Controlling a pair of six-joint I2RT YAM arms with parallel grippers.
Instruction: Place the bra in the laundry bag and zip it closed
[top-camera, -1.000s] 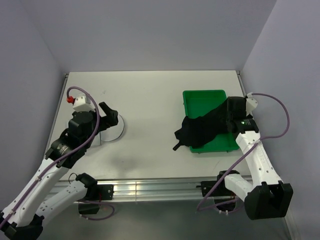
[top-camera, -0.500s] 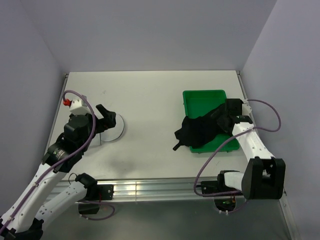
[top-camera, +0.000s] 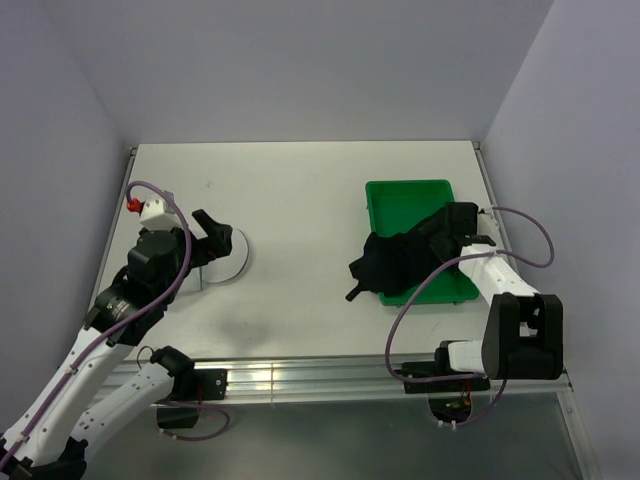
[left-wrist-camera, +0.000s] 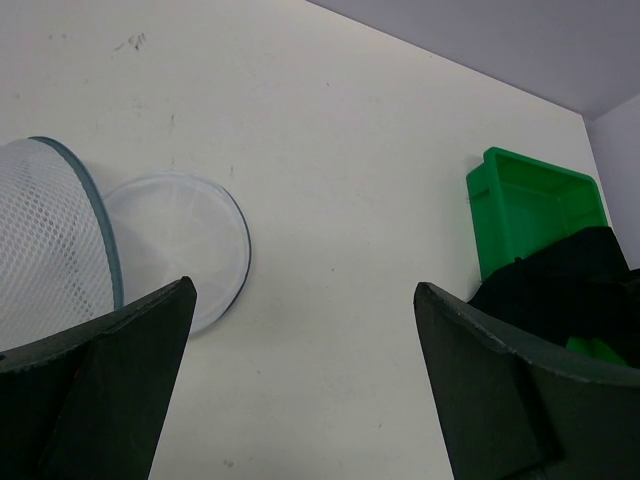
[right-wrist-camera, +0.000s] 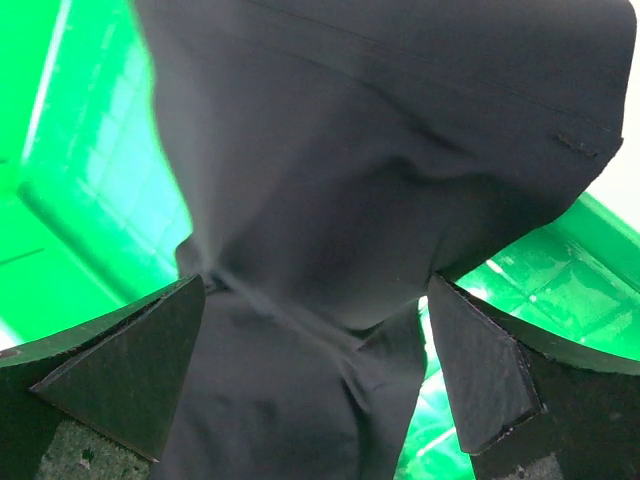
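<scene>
Two grippers are in view, both with jaws spread wide. The left gripper (top-camera: 212, 232) hangs over the laundry bag (left-wrist-camera: 45, 245) on the left side of the table (top-camera: 300, 190), with nothing between its fingers. The bag's round lid (left-wrist-camera: 180, 250) lies flat on the tabletop, open, just beside the rim of the mesh body. Well apart from it, on the right, the bra (top-camera: 395, 262) is draped across the green tray (top-camera: 405, 195). Its black fabric spills over the tray's left wall onto the table. The right gripper (right-wrist-camera: 315, 285) sits low over the tray with the bra's fabric bunched between its parted fingers (right-wrist-camera: 120, 370). They do not seem to pinch it, though the wrist view is too close to tell whether the pads touch the cloth
</scene>
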